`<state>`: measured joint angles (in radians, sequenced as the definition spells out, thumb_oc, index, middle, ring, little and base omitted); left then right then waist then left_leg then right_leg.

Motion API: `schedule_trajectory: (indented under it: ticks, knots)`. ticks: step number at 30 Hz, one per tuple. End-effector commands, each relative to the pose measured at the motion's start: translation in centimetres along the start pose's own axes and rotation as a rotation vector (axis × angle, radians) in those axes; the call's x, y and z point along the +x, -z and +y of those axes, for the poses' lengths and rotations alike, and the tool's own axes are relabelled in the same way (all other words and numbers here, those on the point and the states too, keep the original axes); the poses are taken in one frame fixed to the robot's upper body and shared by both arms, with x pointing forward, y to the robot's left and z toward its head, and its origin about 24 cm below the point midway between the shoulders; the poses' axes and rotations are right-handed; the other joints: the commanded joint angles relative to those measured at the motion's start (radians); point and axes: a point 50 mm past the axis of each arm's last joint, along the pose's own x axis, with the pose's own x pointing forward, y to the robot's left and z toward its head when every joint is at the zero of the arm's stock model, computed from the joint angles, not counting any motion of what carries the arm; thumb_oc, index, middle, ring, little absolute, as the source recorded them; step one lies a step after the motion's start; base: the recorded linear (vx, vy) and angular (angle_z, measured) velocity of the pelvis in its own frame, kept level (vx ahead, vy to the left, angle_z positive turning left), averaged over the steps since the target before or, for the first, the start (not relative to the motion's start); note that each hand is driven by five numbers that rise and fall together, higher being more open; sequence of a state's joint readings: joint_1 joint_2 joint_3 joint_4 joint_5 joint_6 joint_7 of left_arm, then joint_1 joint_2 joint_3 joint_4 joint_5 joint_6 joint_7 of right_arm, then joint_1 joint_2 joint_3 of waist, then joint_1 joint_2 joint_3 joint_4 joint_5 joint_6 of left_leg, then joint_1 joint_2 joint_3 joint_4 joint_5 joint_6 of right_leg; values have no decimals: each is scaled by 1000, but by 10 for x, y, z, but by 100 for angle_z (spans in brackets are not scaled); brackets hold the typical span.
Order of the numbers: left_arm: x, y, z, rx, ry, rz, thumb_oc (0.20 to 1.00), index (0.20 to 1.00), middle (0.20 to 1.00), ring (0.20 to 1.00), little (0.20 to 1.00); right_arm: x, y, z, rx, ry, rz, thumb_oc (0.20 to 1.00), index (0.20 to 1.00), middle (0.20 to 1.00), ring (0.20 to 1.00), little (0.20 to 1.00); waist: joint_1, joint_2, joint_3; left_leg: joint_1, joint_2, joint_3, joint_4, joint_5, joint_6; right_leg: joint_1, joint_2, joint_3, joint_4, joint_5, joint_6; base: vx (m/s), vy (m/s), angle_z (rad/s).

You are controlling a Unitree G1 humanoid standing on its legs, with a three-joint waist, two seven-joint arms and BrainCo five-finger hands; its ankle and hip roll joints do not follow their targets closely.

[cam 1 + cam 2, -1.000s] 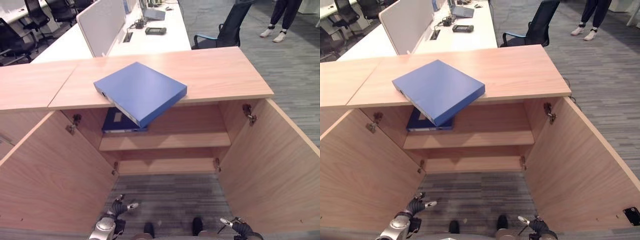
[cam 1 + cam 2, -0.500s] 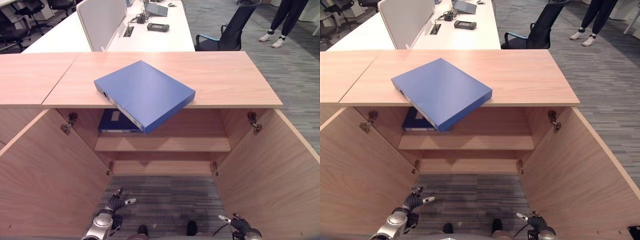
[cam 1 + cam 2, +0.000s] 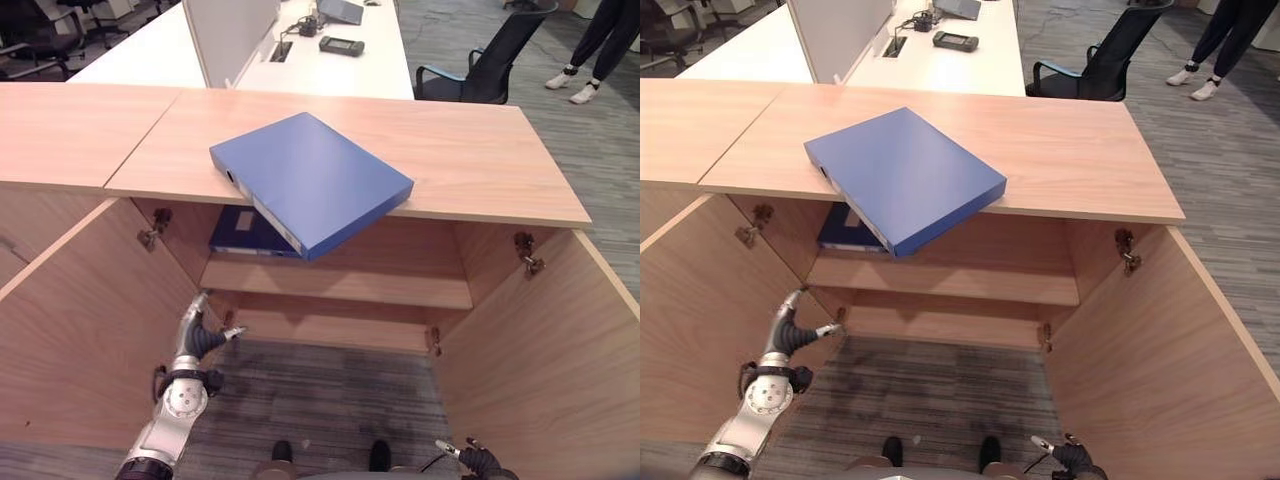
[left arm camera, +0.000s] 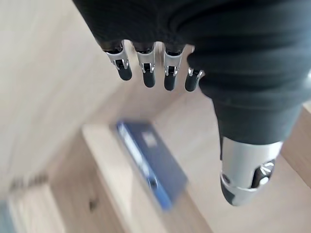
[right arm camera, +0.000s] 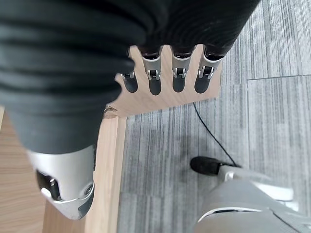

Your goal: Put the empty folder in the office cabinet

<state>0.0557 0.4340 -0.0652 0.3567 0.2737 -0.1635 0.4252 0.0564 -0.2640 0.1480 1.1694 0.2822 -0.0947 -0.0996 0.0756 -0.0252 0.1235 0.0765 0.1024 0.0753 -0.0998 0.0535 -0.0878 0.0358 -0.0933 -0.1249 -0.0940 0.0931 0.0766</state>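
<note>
We see a blue folder [image 3: 312, 181] lying on the wooden cabinet top [image 3: 480, 160], its corner sticking over the edge. Another folder [image 3: 243, 235] lies on the shelf [image 3: 380, 285] inside.

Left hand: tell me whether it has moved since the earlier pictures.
Yes. The left hand has risen from the robot's side toward the cabinet's upper shelf, open and empty. The blue folder lies untouched on the cabinet top.

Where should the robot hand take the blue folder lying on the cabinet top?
Probably the blue folder's near corner, which juts past the cabinet top's front edge. Come from below and in front with the left robot hand, thumb over, fingers under.
</note>
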Motion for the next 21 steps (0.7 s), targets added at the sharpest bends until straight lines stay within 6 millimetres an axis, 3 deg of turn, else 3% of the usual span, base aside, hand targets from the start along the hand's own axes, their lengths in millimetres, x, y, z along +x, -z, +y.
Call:
schedule_trajectory:
  ticks: [1,5,14,21]
  knots:
    - [20,-38,28,152,-146,-241,1000,1000,1000,1000,1000,3,-20,11,-2,-12,-66,1000,1000,1000,1000,1000,15,-36,22,28,-14,-16,13,-104,-2,67,-107,4,20,-107,120,31,-18,2]
    - [30,-66,48,252,-252,-396,1000,1000,1000,1000,1000,3,-19,14,-14,-27,-65,1000,1000,1000,1000,1000,14,-32,20,39,-13,-15,13,-108,-5,76,-104,0,19,-111,121,0,0,0]
    - [44,-117,70,478,-302,-679,1000,1000,1000,1000,1000,3,-22,15,-59,-58,-82,1000,1000,1000,1000,1000,-2,-19,17,53,-8,-7,13,-113,-9,83,-100,0,19,-112,123,0,0,0]
    - [51,-139,79,622,-311,-804,1000,1000,1000,1000,1000,3,-21,13,-99,-66,-88,1000,1000,1000,1000,1000,-18,-8,9,60,-8,3,13,-115,-12,84,-98,4,18,-112,126,0,0,0]
